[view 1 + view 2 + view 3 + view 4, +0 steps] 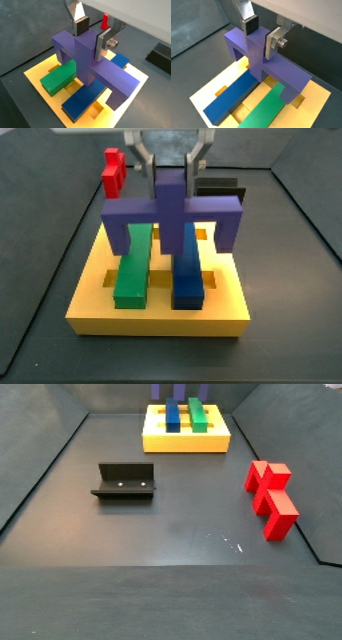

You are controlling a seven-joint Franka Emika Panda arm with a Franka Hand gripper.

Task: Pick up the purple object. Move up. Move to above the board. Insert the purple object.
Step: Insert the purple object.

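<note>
- No text, label, brand, number or sign can be read in any view.
- The purple object [171,210], the yellow board [160,316], the green block [134,268], the blue block [187,273] and the red piece [271,499] show plain coloured faces, unmarked.
- The fixture [124,481] carries only two small pale dots on its flat base, not characters.
- The gripper [91,35], closed around the purple object above the board, shows bare silver plates, dark pads and a screw; no lettering.

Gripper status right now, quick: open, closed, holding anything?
Gripper: closed on the purple object, above the yellow board, where the green block and blue block sit.
</note>
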